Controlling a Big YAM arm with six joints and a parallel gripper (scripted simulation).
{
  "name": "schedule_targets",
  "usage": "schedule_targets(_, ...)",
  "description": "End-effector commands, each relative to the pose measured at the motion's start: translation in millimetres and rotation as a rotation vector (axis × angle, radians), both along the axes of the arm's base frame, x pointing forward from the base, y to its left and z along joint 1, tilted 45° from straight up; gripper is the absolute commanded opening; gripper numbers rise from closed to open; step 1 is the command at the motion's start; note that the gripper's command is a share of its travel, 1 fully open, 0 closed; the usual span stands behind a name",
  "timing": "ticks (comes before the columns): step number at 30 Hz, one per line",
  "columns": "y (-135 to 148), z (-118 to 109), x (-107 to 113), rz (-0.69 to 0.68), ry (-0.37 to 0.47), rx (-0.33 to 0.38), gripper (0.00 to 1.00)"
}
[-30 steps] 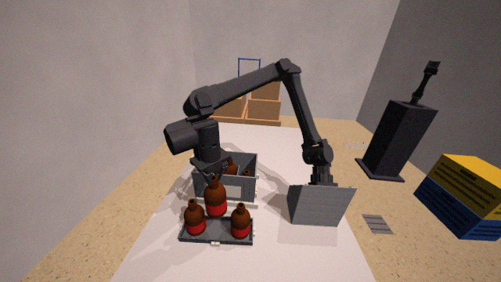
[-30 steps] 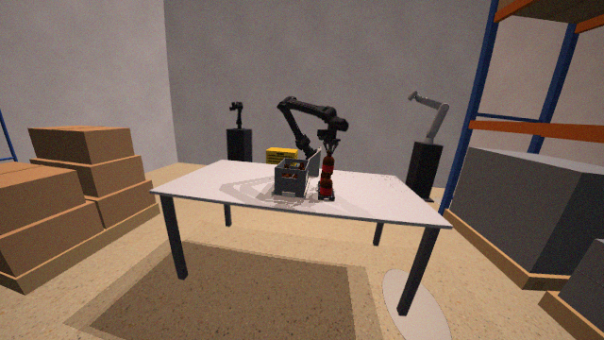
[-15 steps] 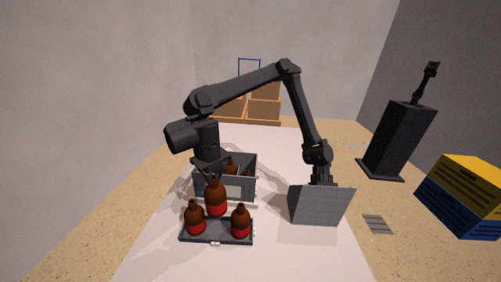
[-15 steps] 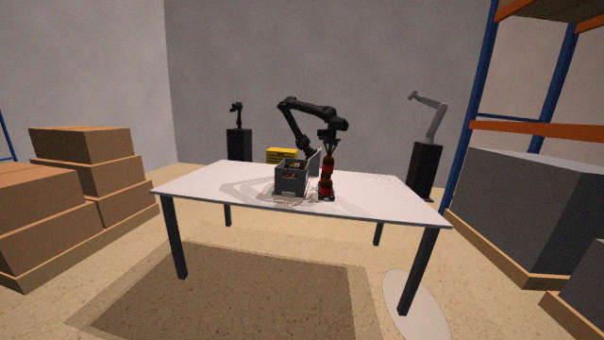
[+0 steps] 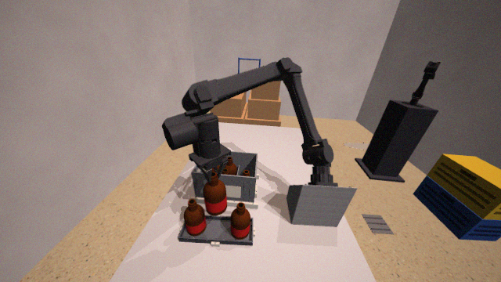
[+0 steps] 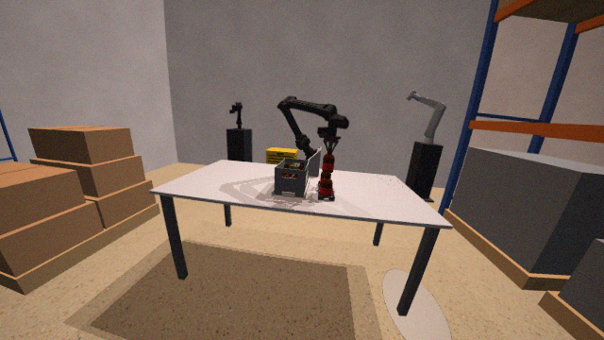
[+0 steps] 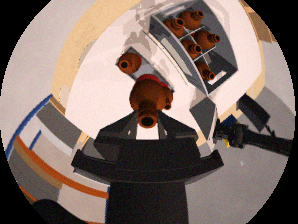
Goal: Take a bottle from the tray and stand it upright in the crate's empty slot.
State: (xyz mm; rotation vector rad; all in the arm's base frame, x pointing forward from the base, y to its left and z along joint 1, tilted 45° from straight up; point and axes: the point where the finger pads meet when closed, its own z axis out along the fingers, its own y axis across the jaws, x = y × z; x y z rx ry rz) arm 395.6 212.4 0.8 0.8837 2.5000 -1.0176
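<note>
Above the tray (image 5: pixel 216 235), the jaws clamp the neck of a brown bottle (image 5: pixel 214 194) hanging upright between tray and crate (image 5: pixel 225 185). Two bottles (image 5: pixel 195 217) stand in the tray on the desk (image 5: pixel 305 251).

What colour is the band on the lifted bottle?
Red, around the brown bottle; clearest in the top view.

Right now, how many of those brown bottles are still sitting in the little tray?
2. One bottle stands at the left of the tray, another at the right. A third bottle hangs above them, gripped at the neck by the fingers.
</note>
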Motion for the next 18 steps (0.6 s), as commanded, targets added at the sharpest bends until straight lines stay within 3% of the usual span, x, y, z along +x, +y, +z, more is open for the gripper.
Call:
schedule_targets(1,36.3,26.1,10.5,0.025,-0.065,0.05,0.0)
schedule_targets(18,47.6,37.0,8.1,0.025,-0.062,0.048,0.0)
